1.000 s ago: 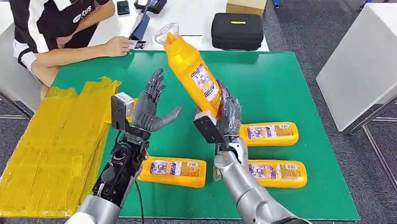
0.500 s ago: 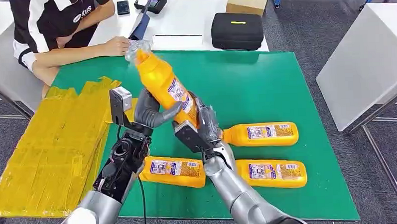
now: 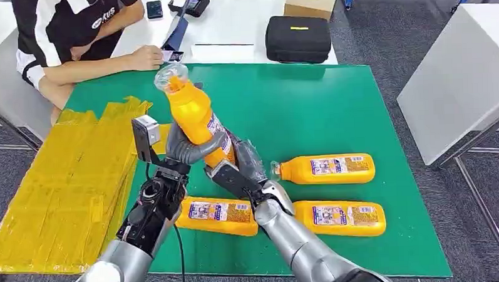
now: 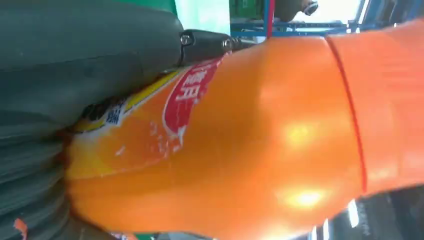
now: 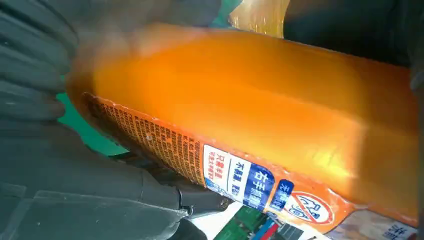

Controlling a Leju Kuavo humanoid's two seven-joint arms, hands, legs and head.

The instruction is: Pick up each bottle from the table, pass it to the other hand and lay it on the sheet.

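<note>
An orange bottle (image 3: 193, 111) with a clear cap stands raised above the green table (image 3: 308, 101), tilted toward the far left. My left hand (image 3: 183, 145) wraps its fingers around the bottle's middle, and my right hand (image 3: 244, 163) grips its lower end. Up close, the orange bottle (image 4: 250, 135) lies against my left hand (image 4: 85, 65), and its labelled base (image 5: 260, 130) sits in my right hand (image 5: 75, 165). Three more orange bottles lie flat on the table: one near the front (image 3: 218, 216), one to the right (image 3: 326, 168), one at front right (image 3: 340, 217). The yellow sheet (image 3: 67, 185) is on the left.
A person in a black and white shirt sits at the far left with a hand (image 3: 145, 57) on the table's far edge. A black case (image 3: 298, 39) and a cardboard box (image 3: 311, 1) rest on the white table behind. A white table (image 3: 458, 77) stands to the right.
My right hand has carried the bottle leftward into my left hand. The left hand's fingers, spread open a second ago, have closed around the bottle.
</note>
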